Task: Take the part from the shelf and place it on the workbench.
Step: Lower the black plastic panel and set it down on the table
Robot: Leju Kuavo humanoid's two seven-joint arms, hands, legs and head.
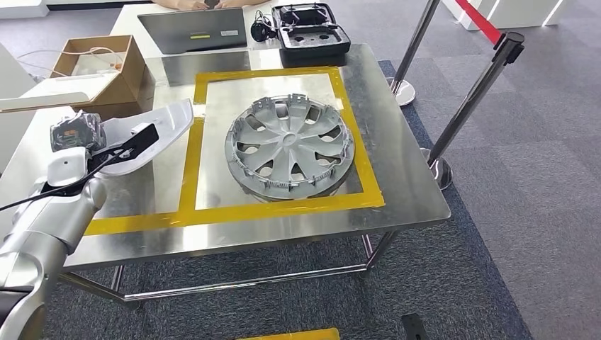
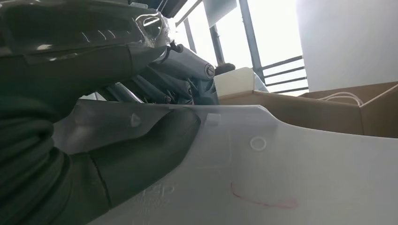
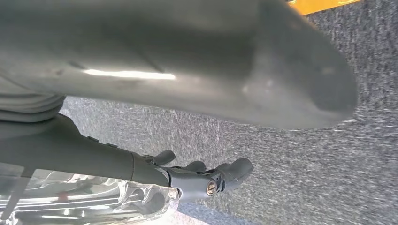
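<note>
The part is a flat white plastic panel (image 1: 164, 127) with a curved edge, held low over the left side of the steel workbench (image 1: 400, 152). My left hand (image 1: 133, 140) grips it at its near end. Up close, the thumb (image 2: 141, 150) presses on the pale surface of the panel (image 2: 291, 173), which bears a red pen mark, and the darker fingers lie on its other side. My right hand (image 3: 206, 177) hangs over grey carpet, its fingers loosely apart and holding nothing.
A silver wheel cover (image 1: 289, 146) lies inside a square of yellow tape (image 1: 283, 207) in the middle of the bench. An open cardboard box (image 1: 99, 67), a laptop (image 1: 191, 30) and a black case (image 1: 310, 28) stand behind. Barrier posts (image 1: 473, 95) rise on the right.
</note>
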